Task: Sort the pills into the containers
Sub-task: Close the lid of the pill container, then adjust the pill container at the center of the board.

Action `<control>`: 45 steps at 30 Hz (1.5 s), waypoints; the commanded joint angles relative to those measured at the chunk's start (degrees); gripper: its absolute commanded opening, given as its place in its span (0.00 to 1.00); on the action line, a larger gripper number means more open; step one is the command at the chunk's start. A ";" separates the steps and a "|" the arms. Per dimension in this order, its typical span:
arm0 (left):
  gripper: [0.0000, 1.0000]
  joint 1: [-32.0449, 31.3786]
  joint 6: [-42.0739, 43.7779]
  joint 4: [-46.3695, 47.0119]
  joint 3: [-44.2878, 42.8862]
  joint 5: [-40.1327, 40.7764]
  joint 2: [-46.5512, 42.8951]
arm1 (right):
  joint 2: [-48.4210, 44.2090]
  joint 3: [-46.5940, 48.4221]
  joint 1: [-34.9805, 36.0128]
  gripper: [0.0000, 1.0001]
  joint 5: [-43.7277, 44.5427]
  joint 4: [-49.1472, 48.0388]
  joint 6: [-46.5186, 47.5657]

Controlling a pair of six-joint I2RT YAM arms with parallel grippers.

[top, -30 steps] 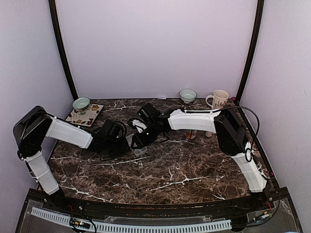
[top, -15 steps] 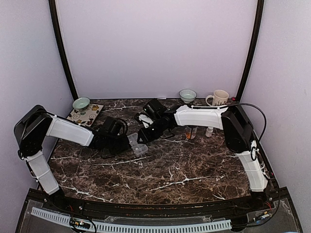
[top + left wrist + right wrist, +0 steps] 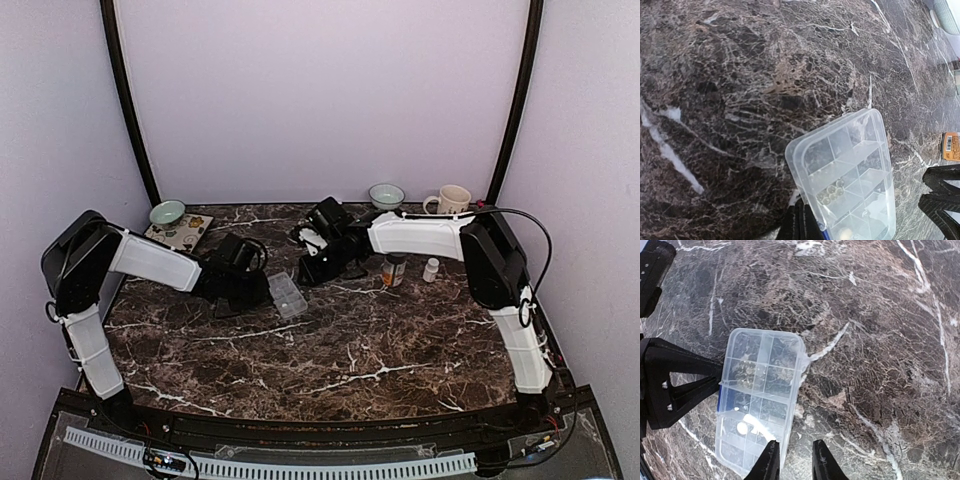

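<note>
Organizer box [image 3: 287, 296]: lies flat on the marble table [image 3: 380, 350], mid-table between the two arms, one long side towards the left arm.

Left gripper [image 3: 800, 222]: jaws pressed together, tips touching the rim of the box; whether they pinch that rim or only rest against it cannot be told.

Right gripper [image 3: 794, 455]: jaws narrowly apart with bare marble showing between them; it hangs above the table just beside one end of the box and carries nothing visible.

Filled compartments: a cluster of small round pills [image 3: 831, 192] sits in one cell, and a single white pill [image 3: 741, 428] in another nearer the end of the box.

Unfilled compartments: most cells look bare through the clear plastic, though glare hides some of them.

Lid: open or closed cannot be told.

Supply: an orange bottle [image 3: 395, 270] and a small white bottle [image 3: 431, 268] stand upright below the right arm, well apart from the box; their contents are hidden.

Loose pills: none visible on the marble.

Progress (judged): sorting begun, at least two cells served, the larger share probably still to do.
</note>
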State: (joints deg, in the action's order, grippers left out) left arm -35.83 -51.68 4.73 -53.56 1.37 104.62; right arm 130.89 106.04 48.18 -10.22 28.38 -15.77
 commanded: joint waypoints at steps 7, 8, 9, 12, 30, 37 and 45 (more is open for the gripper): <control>0.00 1.72 2.98 -1.34 -5.29 -3.43 3.96 | 3.51 -0.38 -0.44 0.18 -0.57 -0.51 -0.76; 0.00 1.81 3.07 -1.45 -5.65 -3.54 4.19 | 3.57 -0.51 -0.46 0.17 -0.62 -0.40 -0.85; 0.00 1.82 3.15 -1.48 -6.05 -3.58 4.39 | 3.52 -0.75 -0.39 0.17 -0.71 -0.35 -0.85; 0.00 1.89 3.53 -1.50 -6.82 -3.68 4.70 | 2.94 -1.83 -0.40 0.17 -0.92 -0.96 -1.05; 0.00 1.91 5.31 -2.23 -12.64 -6.02 8.12 | -2.39 -9.24 0.04 0.17 -3.05 -5.29 -4.45; 0.00 1.91 5.44 -2.10 -13.63 -6.63 8.58 | -3.46 -10.32 0.49 0.17 -2.85 -5.68 -5.12; 0.00 1.91 5.40 -1.74 -14.02 -7.41 8.85 | -3.80 -10.76 1.37 0.17 -2.83 -5.93 -5.74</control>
State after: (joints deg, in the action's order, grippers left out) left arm -33.95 -47.07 2.98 -65.78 -4.58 113.36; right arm 128.66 96.62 48.14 -12.19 21.85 -20.75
